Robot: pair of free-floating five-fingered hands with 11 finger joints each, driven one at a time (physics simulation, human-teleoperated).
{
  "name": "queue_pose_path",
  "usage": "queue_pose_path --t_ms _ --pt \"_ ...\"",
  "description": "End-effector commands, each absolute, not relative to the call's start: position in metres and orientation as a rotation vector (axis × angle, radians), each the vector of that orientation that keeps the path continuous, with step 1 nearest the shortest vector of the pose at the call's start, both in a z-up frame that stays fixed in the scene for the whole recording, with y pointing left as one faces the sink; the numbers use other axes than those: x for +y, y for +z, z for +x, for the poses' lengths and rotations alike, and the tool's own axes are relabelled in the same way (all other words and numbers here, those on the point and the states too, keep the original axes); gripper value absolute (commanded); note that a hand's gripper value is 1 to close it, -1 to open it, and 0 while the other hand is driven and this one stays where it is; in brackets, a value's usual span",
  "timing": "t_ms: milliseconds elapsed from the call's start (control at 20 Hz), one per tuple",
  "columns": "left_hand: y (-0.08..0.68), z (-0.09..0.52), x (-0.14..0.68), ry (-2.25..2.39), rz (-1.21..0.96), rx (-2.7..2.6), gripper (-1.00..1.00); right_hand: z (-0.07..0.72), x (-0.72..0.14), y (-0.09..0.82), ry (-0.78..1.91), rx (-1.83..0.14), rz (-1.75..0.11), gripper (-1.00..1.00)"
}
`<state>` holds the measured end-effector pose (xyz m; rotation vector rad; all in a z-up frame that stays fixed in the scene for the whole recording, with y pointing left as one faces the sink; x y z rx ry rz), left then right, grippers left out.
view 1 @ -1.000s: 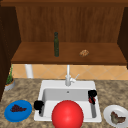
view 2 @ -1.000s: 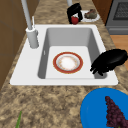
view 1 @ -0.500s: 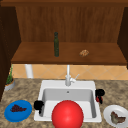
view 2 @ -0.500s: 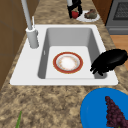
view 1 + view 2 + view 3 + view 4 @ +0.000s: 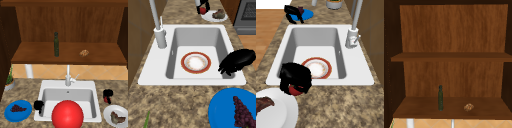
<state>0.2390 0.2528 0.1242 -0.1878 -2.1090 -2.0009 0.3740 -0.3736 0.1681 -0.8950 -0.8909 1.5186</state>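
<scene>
So the right hand is in the air above the speckled brown stone counter just right of the white sink basin, fingers curled round a small red round thing, maybe an apple or tomato, hard to tell. It's held low, right beside the white plate with a dark chunk of food, close against that plate's rim in the right side view. Looks like a wrap-around grip from above, which makes sense for something round that would roll off otherwise.

The left hand hangs at the sink's left front corner, over the rim, fingers drooping loosely and holding nothing as far as I can see. Next to it is the blue plate with a bunch of dark purple grapes.

Down in the basin there's a red-rimmed white plate lying flat on the bottom. A dark green glass bottle stands upright on the wooden shelf above.
</scene>
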Motion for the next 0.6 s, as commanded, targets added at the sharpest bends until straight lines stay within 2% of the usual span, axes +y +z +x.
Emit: queue_pose_path --t_ms 0,550 --pt "0.124 0.239 0.253 -2.001 -0.188 -2.109 0.0 0.366 -0.402 0.169 1.503 -0.909 -0.886 1.0" --pt "0.124 0.239 0.253 -2.001 -0.188 -2.109 0.0 0.329 -0.472 0.146 1.472 -0.914 -0.897 1.0"
